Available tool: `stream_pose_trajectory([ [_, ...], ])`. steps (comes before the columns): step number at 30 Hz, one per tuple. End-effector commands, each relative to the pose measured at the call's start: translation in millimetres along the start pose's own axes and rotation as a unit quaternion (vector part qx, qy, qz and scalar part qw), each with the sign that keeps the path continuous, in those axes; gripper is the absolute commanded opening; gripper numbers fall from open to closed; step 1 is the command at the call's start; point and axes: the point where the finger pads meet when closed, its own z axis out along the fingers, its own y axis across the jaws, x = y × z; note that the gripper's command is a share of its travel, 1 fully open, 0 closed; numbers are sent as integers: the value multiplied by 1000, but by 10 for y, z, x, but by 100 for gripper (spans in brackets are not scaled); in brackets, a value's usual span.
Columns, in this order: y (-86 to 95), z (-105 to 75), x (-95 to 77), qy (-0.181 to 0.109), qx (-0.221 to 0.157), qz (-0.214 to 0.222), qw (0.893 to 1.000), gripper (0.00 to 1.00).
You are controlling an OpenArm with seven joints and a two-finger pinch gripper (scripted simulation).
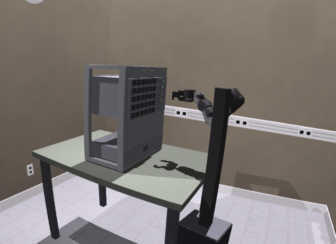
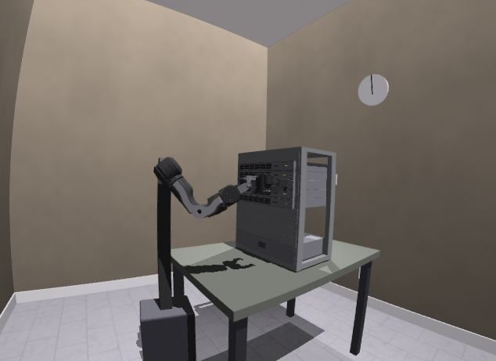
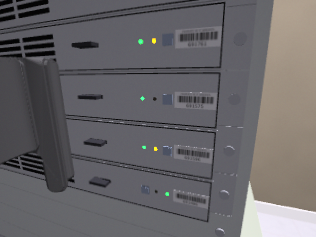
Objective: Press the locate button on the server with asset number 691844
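Note:
The grey server rack (image 1: 126,116) stands on the table, also seen in the exterior view (image 2: 284,207). My gripper (image 1: 175,95) (image 2: 280,185) is open and empty, held level a short way in front of the rack's upper servers. In the wrist view one grey finger (image 3: 50,124) fills the left side. Four server fronts show there, each with a barcode asset label: top (image 3: 197,36), second (image 3: 196,100), third (image 3: 192,153), bottom (image 3: 191,198). The numbers are too blurred to read surely. Small square buttons (image 3: 167,99) sit beside the labels; the bottom server's button (image 3: 145,189) sits further left. None glows bright blue.
The rack sits about in the table's middle. My arm's black post (image 1: 217,154) stands at the table's near right edge. Green and yellow status lights (image 3: 141,42) dot the server fronts. The rack's right rail with round screws (image 3: 229,149) borders the servers.

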Motion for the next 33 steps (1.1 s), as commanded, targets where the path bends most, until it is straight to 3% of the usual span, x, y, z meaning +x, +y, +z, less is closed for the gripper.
stream_pose_trajectory([
  [1, -14, -1, 14, 0, 2, -1, 1000, 60],
  [8, -14, 47, 14, 0, 2, -1, 1000, 60],
  [33, -16, 498, 14, 0, 2, -1, 1000, 60],
])
